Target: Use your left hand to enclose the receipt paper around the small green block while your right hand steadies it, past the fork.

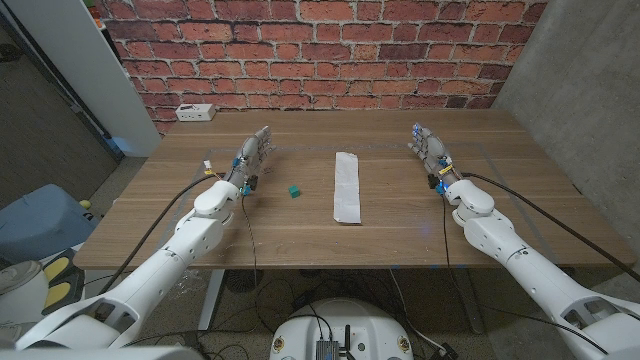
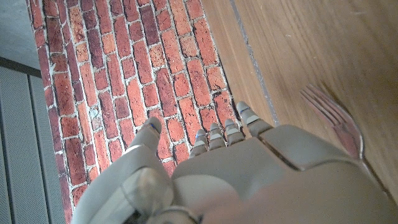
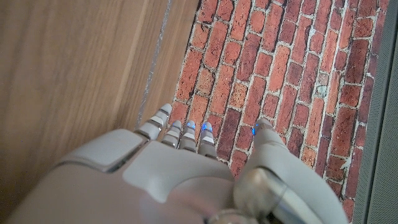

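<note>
A small green block (image 1: 294, 189) sits on the wooden table (image 1: 400, 230), left of centre. A long white strip of receipt paper (image 1: 347, 186) lies flat just to its right, apart from it. My left hand (image 1: 252, 155) stands to the left of the block with its fingers straight and apart, holding nothing; its palm side shows in the left wrist view. A metal fork (image 2: 336, 118) lies on the table close beside that hand. My right hand (image 1: 430, 148) stands well to the right of the paper, fingers (image 3: 177, 130) extended, holding nothing.
A white power strip (image 1: 196, 112) lies at the table's far left corner. A red brick wall (image 1: 320, 50) runs behind the table. A blue bin (image 1: 40, 220) stands on the floor to the left.
</note>
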Available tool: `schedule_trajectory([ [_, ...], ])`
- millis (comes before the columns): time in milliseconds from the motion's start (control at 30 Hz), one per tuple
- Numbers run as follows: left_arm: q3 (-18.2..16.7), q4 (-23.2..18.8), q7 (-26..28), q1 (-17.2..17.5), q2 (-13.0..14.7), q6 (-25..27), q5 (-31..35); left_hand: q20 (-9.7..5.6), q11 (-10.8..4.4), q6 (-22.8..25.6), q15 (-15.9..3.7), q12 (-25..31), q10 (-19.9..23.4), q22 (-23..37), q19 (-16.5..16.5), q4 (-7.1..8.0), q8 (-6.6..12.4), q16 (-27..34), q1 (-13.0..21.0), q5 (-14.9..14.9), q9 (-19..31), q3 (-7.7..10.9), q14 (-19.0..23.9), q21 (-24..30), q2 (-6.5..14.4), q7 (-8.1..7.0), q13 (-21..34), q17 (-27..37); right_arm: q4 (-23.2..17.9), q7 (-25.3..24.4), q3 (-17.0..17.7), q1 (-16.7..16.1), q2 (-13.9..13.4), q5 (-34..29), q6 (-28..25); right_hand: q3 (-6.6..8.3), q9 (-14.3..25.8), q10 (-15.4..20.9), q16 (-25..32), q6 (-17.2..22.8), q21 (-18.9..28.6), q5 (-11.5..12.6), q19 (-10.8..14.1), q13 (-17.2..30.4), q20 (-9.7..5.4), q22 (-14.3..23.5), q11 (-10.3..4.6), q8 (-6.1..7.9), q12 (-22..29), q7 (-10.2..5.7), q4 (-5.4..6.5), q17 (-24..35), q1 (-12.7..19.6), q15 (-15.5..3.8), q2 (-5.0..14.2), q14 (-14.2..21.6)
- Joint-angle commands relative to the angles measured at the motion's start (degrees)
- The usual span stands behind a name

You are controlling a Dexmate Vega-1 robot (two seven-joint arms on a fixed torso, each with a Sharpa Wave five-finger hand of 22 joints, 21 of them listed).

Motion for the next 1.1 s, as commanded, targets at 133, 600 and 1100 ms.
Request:
schedule_trajectory([
  [133, 1.9, -13.4, 15.0, 1.7, 5.8, 14.4, 11.8, 5.21, -0.65, 0.7, 0.15, 0.2, -0.2, 0.4, 2.1, -1.07, 0.23, 0.7, 1.2, 0.0, 0.2, -0.43, 1.9, 0.2, -1.7, -3.11, 0.3, 0.1, 1.2, 1.0, 0.0, 0.2, 0.4, 0.8, 0.3, 0.25, 0.3, 0.3, 0.3, 0.4, 0.4, 0.4, 0.4, 0.1, 0.09, 0.2, 0.04, 0.41, 0.4, 0.07, -0.04, 0.2, 0.6, 0.33, 0.28, -0.1],
  [600, 4.7, -23.6, 20.4, 1.6, 10.5, 28.7, 21.6, 7.78, -0.71, 2.9, 3.23, 0.7, 1.5, 0.5, 3.4, -1.65, 0.43, 1.0, 1.7, 0.2, 0.2, -1.22, 5.4, 0.0, -3.4, -6.49, 0.4, 0.4, 1.8, 2.5, -0.2, 0.6, 0.4, 1.3, 0.0, -0.25, 0.3, 0.5, 0.8, 0.4, 0.2, 0.3, -0.3, 0.2, 4.12, 0.3, -0.33, 0.32, 0.4, -0.82, 0.27, 0.5, -0.1, 3.11, 0.40, 0.8],
  [1100, 10.0, -34.1, 18.3, -2.6, 14.3, 50.2, 29.0, 9.40, -1.49, 6.8, 0.55, 2.7, 8.5, 1.1, 8.1, -2.75, 0.98, 2.2, 7.9, 0.4, 0.5, -0.15, 12.6, 0.9, -4.6, -10.33, 1.0, 0.7, 0.2, 2.5, 0.1, -1.0, -0.2, 2.1, -0.5, -0.40, 0.3, 0.8, 0.8, 0.9, 0.3, 0.3, -0.6, 0.3, 4.18, 0.4, -0.09, 0.47, 0.5, -1.07, 0.26, 0.6, -0.3, 3.14, 0.50, 0.8],
])
